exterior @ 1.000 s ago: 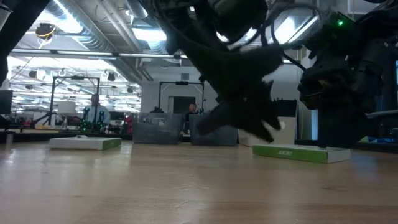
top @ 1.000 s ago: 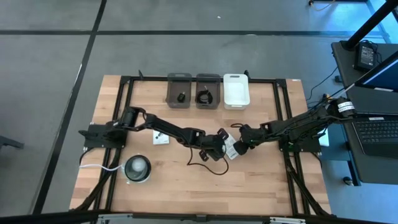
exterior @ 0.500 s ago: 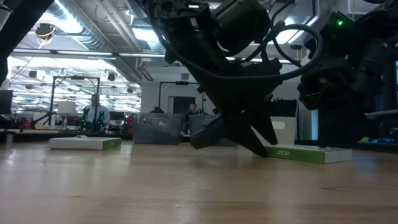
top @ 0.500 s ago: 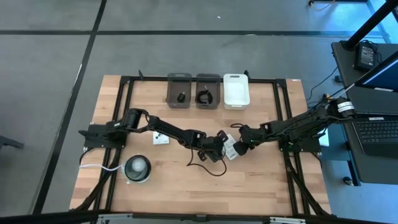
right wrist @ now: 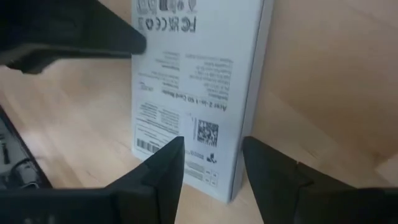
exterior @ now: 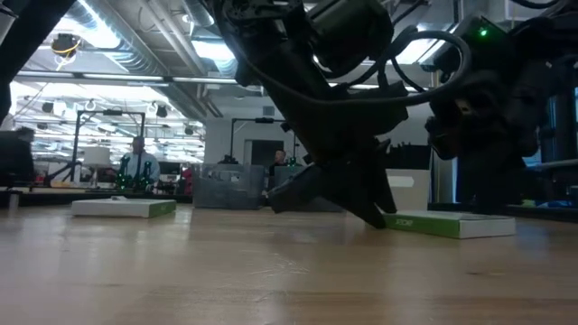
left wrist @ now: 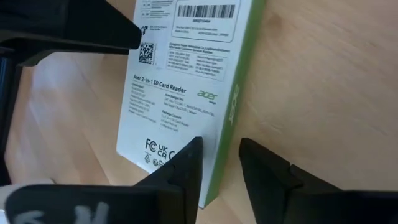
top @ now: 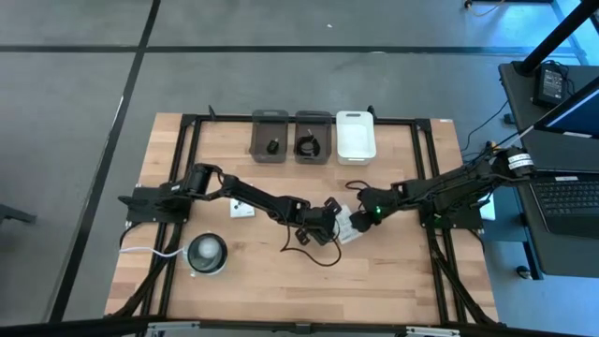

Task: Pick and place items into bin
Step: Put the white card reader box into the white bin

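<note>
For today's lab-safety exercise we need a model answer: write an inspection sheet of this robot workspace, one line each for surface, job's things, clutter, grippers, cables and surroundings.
Surface: wooden table on a black frame.
Job's things: white packet flat at mid-table between both grippers; second packet near the left arm; black block and coiled cable each in a dark bin; white bin holds nothing visible.
Clutter: round grey-white disc with white cord.
Grippers: left gripper and right gripper open, each straddling the packet's edge from opposite ends.
Cables: loose black wire under the left arm.
Surroundings: laptop beside the table; people in the background in the low view.
</note>
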`<state>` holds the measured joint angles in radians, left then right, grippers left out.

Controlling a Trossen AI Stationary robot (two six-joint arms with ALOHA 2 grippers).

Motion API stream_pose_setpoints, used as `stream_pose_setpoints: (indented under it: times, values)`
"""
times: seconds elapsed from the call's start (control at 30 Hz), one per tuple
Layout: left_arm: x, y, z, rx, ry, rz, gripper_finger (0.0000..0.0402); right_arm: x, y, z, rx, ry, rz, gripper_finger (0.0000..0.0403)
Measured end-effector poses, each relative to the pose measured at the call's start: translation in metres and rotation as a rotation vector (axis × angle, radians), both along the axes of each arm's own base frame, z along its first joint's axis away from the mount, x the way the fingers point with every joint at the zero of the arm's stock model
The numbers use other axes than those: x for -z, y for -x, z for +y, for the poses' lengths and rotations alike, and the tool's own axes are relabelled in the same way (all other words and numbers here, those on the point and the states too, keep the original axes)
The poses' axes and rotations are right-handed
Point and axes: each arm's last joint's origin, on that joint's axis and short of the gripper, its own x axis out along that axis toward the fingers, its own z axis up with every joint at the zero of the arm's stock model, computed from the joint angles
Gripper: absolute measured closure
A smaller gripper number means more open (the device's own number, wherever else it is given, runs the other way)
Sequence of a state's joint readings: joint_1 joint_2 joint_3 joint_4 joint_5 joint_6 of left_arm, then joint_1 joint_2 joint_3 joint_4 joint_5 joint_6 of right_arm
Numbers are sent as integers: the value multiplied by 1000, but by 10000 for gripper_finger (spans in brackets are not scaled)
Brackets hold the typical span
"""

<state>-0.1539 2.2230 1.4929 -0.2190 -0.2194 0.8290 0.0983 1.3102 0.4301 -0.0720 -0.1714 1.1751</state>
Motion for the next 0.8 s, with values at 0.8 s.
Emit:
stream_pose_setpoints:
  times: [0.8]
  values:
    - [1, 1, -3, -43, -23, -7, 319, -1, -1, -7, 29, 4, -11, 233]
